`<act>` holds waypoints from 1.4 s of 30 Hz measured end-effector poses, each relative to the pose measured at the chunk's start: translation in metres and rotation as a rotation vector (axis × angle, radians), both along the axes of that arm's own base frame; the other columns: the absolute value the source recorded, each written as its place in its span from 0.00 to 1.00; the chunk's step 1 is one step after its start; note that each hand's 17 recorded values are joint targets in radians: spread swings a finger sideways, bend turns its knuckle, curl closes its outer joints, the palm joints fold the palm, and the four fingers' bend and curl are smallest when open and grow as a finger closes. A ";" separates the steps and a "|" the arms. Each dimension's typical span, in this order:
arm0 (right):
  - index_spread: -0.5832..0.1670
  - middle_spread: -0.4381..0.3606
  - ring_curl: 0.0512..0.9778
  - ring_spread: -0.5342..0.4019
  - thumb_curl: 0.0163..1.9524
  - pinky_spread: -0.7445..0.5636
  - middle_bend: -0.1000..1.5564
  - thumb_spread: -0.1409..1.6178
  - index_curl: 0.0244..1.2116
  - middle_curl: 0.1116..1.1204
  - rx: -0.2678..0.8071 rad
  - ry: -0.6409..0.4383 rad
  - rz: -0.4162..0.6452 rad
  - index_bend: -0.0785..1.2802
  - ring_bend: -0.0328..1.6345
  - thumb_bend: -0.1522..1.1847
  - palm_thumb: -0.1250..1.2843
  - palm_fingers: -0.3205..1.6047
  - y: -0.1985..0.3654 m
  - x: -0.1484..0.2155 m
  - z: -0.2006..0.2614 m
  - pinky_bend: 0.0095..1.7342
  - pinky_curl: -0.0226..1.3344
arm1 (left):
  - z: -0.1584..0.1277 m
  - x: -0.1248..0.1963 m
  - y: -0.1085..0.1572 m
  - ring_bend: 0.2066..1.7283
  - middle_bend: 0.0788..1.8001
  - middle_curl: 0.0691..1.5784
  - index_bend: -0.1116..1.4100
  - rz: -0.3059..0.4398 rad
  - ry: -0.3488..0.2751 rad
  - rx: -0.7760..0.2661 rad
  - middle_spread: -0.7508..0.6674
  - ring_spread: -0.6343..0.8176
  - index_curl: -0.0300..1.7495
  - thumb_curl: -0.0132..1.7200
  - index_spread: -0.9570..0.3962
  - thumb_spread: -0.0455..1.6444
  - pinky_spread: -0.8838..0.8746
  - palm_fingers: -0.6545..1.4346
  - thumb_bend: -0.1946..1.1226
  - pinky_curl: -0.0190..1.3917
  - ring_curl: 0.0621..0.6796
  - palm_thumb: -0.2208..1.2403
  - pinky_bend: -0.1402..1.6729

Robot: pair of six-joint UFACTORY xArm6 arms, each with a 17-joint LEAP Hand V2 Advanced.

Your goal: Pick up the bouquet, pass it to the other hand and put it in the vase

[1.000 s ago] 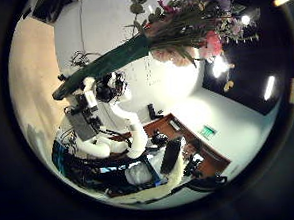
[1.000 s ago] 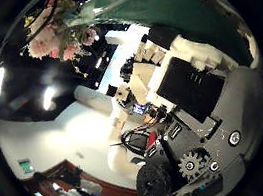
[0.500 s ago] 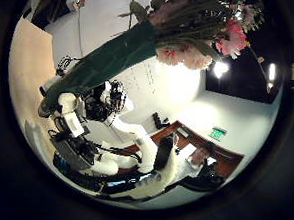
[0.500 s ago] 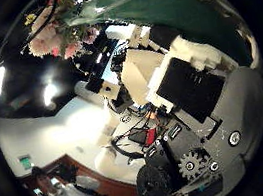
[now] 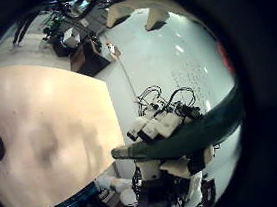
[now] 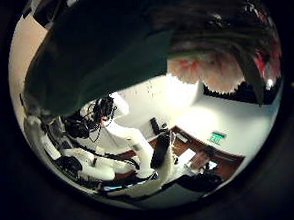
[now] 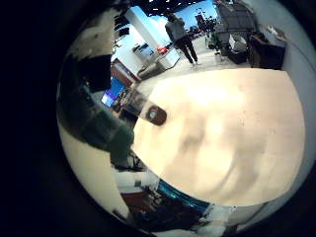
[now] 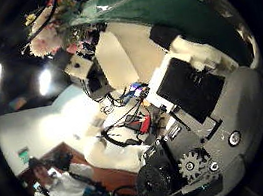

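**A:** Where is everything?

**B:** The pale wooden table point(image 5: 49, 114) lies well below. The paper-wrapped bouquet of flowers point(image 6: 113, 42) is lifted clear of it and fills the left palm's view.

**A:** And the hands?

**B:** The right hand point(image 8: 196, 87) is curled round the wrap. The left hand point(image 5: 143, 12) is close against the bouquet, but I cannot tell its grip. The small round vase point(image 7: 155, 115) stands on the table.
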State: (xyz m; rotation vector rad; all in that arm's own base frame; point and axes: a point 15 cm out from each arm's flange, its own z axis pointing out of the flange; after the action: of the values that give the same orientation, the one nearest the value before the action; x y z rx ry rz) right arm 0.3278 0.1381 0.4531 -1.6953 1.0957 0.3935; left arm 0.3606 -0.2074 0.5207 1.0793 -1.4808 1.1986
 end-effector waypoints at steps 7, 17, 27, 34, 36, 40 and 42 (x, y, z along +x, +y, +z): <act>0.51 0.42 0.61 0.39 0.65 0.40 0.91 0.53 0.64 0.56 -0.022 0.039 0.029 0.96 0.91 0.11 0.91 0.78 0.006 -0.007 -0.022 0.70 0.66 | 0.002 0.001 -0.006 0.29 0.31 0.28 0.19 0.002 0.060 -0.064 0.65 0.70 0.17 0.20 0.83 0.60 0.84 0.49 0.14 0.11 0.28 0.35 0.28; 0.51 0.42 0.61 0.39 0.65 0.40 0.91 0.53 0.64 0.56 -0.050 0.041 0.003 0.96 0.91 0.11 0.90 0.78 -0.001 0.001 -0.032 0.69 0.67 | 0.007 -0.007 -0.010 0.60 0.42 0.41 0.22 -0.041 0.115 -0.090 0.39 0.22 0.20 0.25 0.62 0.63 0.43 0.86 0.20 0.22 0.54 0.60 0.62; 0.49 0.41 0.58 0.38 0.56 0.35 0.88 0.56 0.62 0.53 -0.044 0.065 -0.095 0.91 0.88 0.06 0.76 0.76 -0.014 0.015 -0.044 0.64 0.63 | 0.031 -0.004 0.001 0.76 0.54 0.54 0.52 0.000 0.071 -0.147 0.23 0.15 0.36 0.33 0.37 0.64 0.25 0.89 0.23 0.36 0.75 0.75 0.84; 0.39 0.35 0.51 0.31 0.46 0.20 0.73 0.60 0.54 0.45 -0.038 0.092 -0.119 0.62 0.80 0.08 0.68 0.59 -0.016 0.017 -0.046 0.62 0.54 | 0.060 -0.003 0.022 0.82 0.59 0.58 0.59 0.044 -0.040 -0.104 0.19 0.16 0.45 0.37 0.29 0.65 0.24 0.86 0.22 0.39 0.80 0.78 0.87; 0.36 0.35 0.50 0.30 0.44 0.18 0.70 0.60 0.53 0.44 -0.035 0.094 -0.121 0.55 0.79 0.08 0.67 0.55 -0.016 0.017 -0.045 0.64 0.54 | 0.069 -0.003 0.032 0.83 0.60 0.58 0.59 0.063 -0.078 -0.082 0.19 0.16 0.47 0.38 0.27 0.65 0.23 0.85 0.22 0.40 0.80 0.79 0.87; 0.28 0.33 0.46 0.30 0.40 0.25 0.61 0.61 0.47 0.39 -0.032 0.097 -0.126 0.43 0.76 0.09 0.66 0.42 -0.016 0.017 -0.044 0.63 0.53 | 0.094 -0.001 0.051 0.84 0.61 0.59 0.59 0.099 -0.145 -0.058 0.18 0.16 0.51 0.40 0.25 0.66 0.23 0.85 0.21 0.40 0.80 0.80 0.88; 0.25 0.34 0.43 0.30 0.38 0.30 0.57 0.61 0.44 0.37 -0.030 0.101 -0.130 0.41 0.74 0.09 0.65 0.39 -0.017 0.018 -0.043 0.60 0.52 | 0.105 -0.001 0.059 0.84 0.61 0.59 0.59 0.116 -0.170 -0.047 0.18 0.16 0.52 0.41 0.24 0.66 0.23 0.85 0.21 0.41 0.80 0.81 0.88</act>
State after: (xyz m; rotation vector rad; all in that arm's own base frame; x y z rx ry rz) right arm 0.3455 0.1214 0.4098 -1.6348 1.2840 0.3849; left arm 0.3599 -0.1481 0.6252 1.0658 -1.5265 1.4295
